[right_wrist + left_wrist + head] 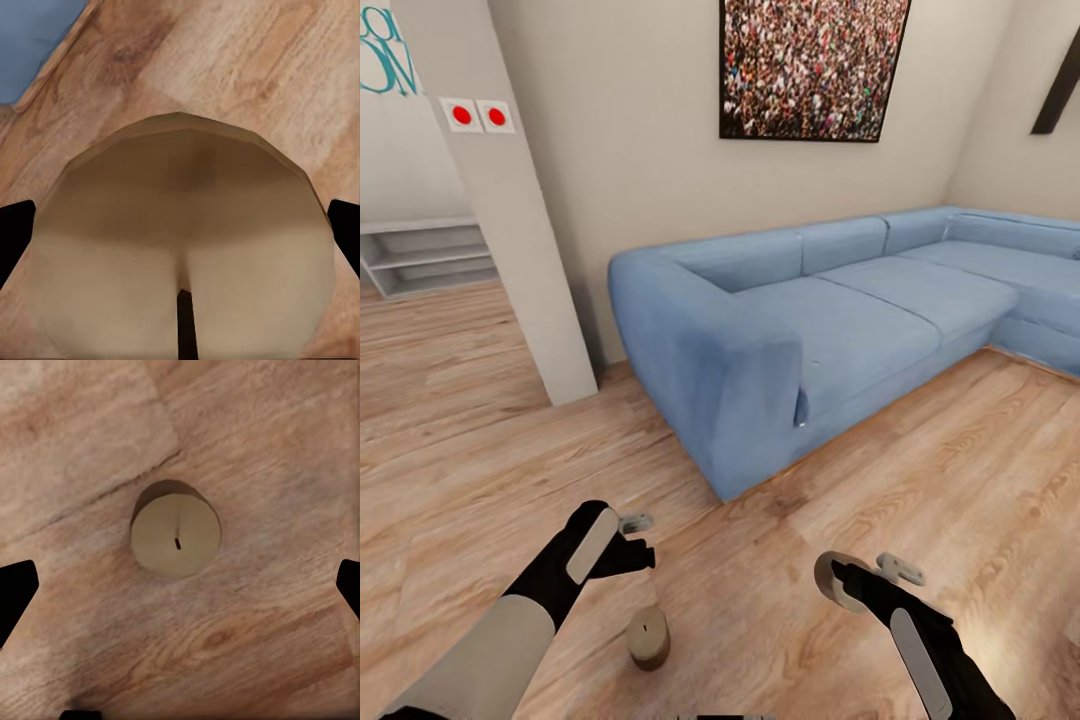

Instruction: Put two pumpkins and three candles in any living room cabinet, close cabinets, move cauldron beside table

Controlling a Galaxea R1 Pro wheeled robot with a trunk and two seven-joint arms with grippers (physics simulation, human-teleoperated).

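A beige candle (pixel 648 638) stands upright on the wood floor (pixel 980 470), directly beneath the left gripper (pixel 180 585), whose fingers spread wide and empty. At one o'clock, the right gripper (pixel 860 580) clasps a second candle (pixel 184 255). At one o'clock sits a blue sofa (pixel 840 320).

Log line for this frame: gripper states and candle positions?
left gripper: open, above floor candle | right gripper: shut on second candle | sofa ahead

Beige candle (pixel 648 638) upright on wooden floor (pixel 480 450), blue sofa (pixel 830 330) beyond.
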